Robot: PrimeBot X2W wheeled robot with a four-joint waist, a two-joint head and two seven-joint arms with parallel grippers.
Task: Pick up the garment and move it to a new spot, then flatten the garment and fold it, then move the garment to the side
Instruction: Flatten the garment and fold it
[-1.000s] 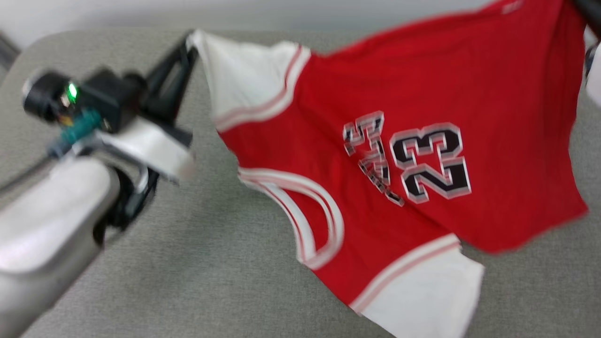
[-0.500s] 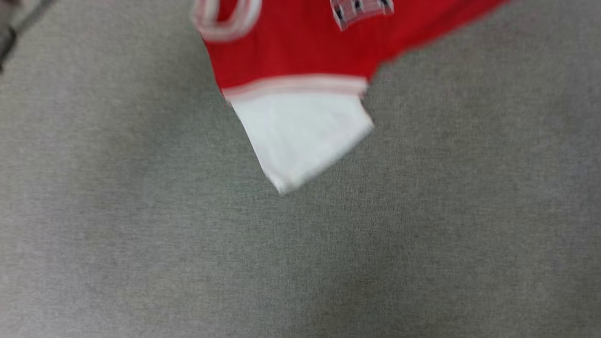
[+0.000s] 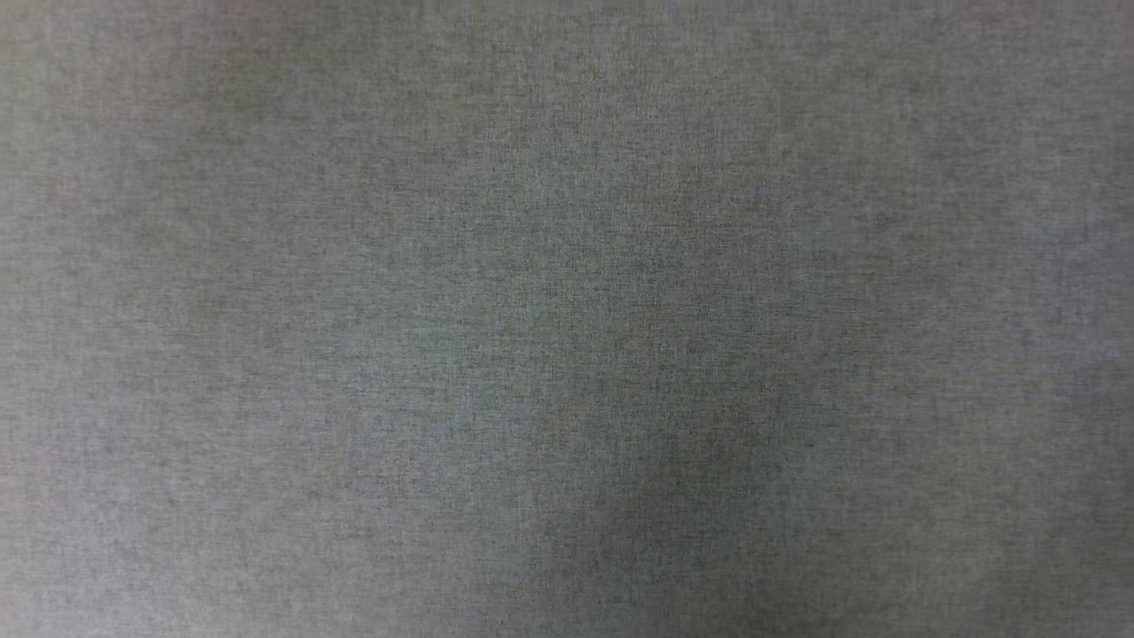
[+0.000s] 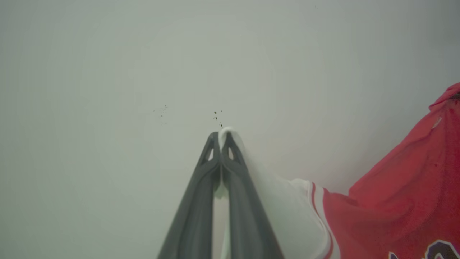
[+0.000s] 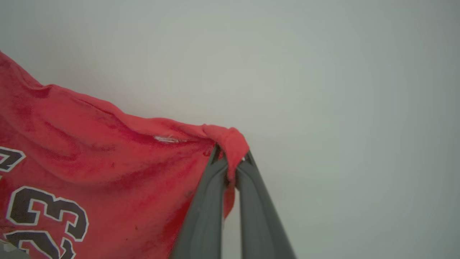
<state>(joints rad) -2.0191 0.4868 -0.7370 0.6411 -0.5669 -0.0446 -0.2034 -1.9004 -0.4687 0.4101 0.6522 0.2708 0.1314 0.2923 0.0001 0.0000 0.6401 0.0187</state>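
Note:
In the left wrist view my left gripper (image 4: 220, 138) is shut on the tip of a white sleeve of the garment (image 4: 395, 201), a red jersey that stretches away to the right. Over in the right wrist view my right gripper (image 5: 231, 156) is shut on a bunched red corner of the garment (image 5: 90, 158), and the black-and-white number shows at the lower left. Both views have a pale wall behind the cloth, so the garment hangs spread between the two grippers.
The head view looks straight down on a grey woven surface (image 3: 567, 319). A pale plain wall (image 4: 143, 72) stands behind the left gripper, and the same pale wall (image 5: 341, 90) behind the right one.
The head camera has tilted down, so the garment and left arm have slid up out of its picture. Both grips on the garment hold as before.

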